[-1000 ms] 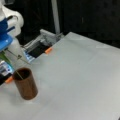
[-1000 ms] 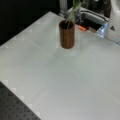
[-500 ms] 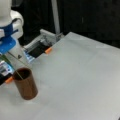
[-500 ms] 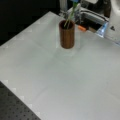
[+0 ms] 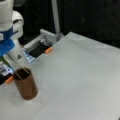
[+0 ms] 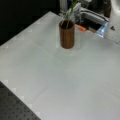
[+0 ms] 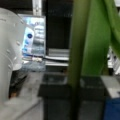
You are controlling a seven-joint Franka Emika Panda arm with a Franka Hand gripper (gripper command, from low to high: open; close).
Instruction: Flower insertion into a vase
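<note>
Gripper jaws cannot be made out in any view, so whether they are spread or pinched on anything cannot be told; only the blue and white end of the arm [image 5: 7,37] is seen at a front view's upper left, above the vase.

The vase [image 5: 25,84] is stood upright on the white table [image 5: 82,80], near a front view's left edge; in a front view [image 6: 67,34] it is placed toward the top, just right of centre. A thin green flower stem [image 5: 18,68] is seen leaning across the vase's rim with its lower end inside the dark opening, and green leaves [image 6: 71,7] are shown rising above the rim. The wrist view is filled by the stem [image 7: 76,50] and a broad leaf [image 7: 98,42] close to the lens.

An orange clamp [image 5: 48,50] and a grey metal frame [image 5: 47,37] are seen at the table's far edge.
</note>
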